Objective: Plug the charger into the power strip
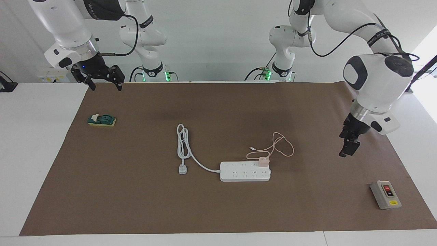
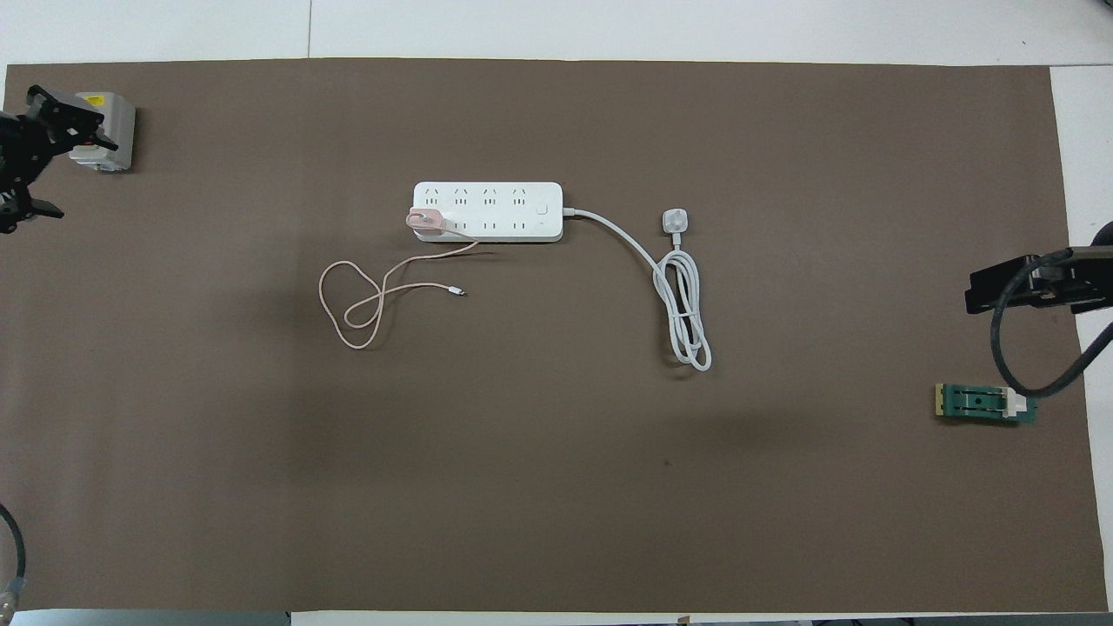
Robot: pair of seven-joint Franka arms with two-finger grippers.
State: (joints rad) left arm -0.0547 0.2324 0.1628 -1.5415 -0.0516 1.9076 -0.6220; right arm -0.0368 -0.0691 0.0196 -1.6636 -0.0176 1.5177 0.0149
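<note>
The white power strip (image 1: 239, 172) (image 2: 496, 204) lies flat near the middle of the brown mat. The pale-pink charger (image 1: 263, 161) (image 2: 424, 220) stands in a socket at the strip's end toward the left arm. Its thin pink cable (image 2: 352, 346) loops loosely on the mat nearer to the robots. My left gripper (image 1: 348, 148) (image 2: 26, 148) hangs open and empty in the air over the mat's left-arm end, well apart from the charger. My right gripper (image 1: 104, 85) waits open and empty above the middle of the mat's edge at the right arm's end.
The strip's thick white cord (image 1: 182, 141) lies coiled toward the right arm's end, ending in a three-pin plug (image 1: 183, 169). A grey button box (image 1: 385, 194) (image 2: 109, 130) sits at the left arm's end. A green and yellow switch block (image 1: 101, 120) (image 2: 985, 402) lies below the right gripper.
</note>
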